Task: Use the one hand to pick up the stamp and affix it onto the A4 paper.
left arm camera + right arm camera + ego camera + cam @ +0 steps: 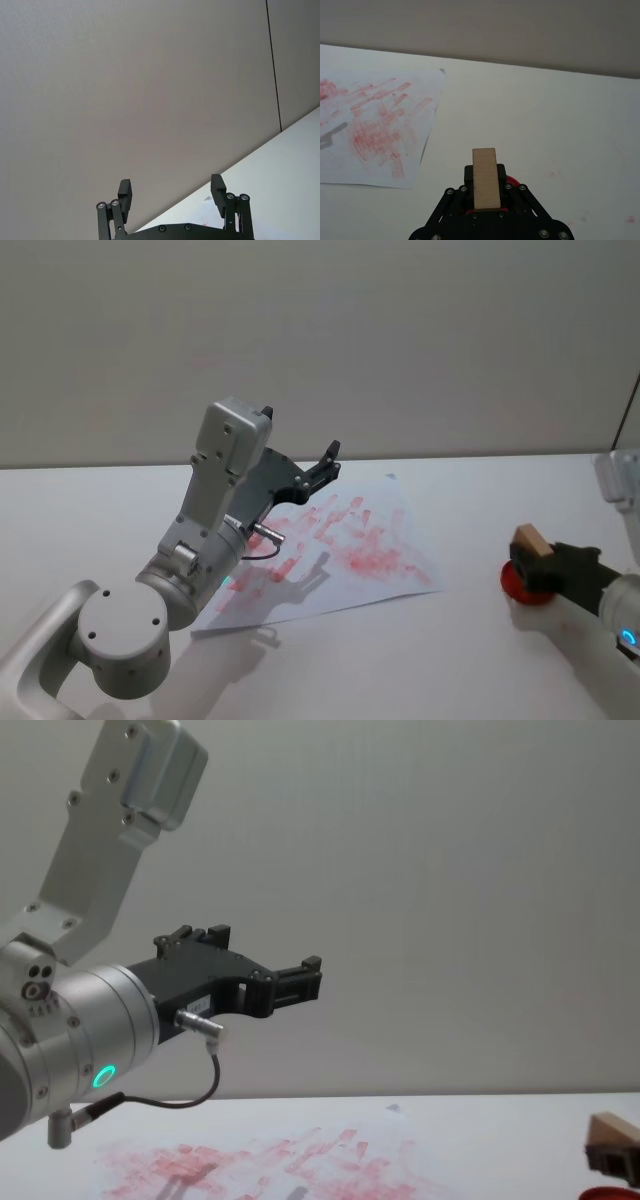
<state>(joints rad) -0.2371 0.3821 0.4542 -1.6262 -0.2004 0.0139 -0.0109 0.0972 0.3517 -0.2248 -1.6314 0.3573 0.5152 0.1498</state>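
The tabletop [480, 500] is carrying the A4 paper [340, 555] at centre. The left gripper [330, 462] is hanging raised above it, jaws spread wide. At 3 o'clock, the right gripper [486, 192] is clamping the stamp [485, 177] over a red ink pad [524, 585].

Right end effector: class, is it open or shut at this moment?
Shut on the stamp. In the right wrist view the right end effector clamps the tan wooden block on both sides, above a red ink pad.
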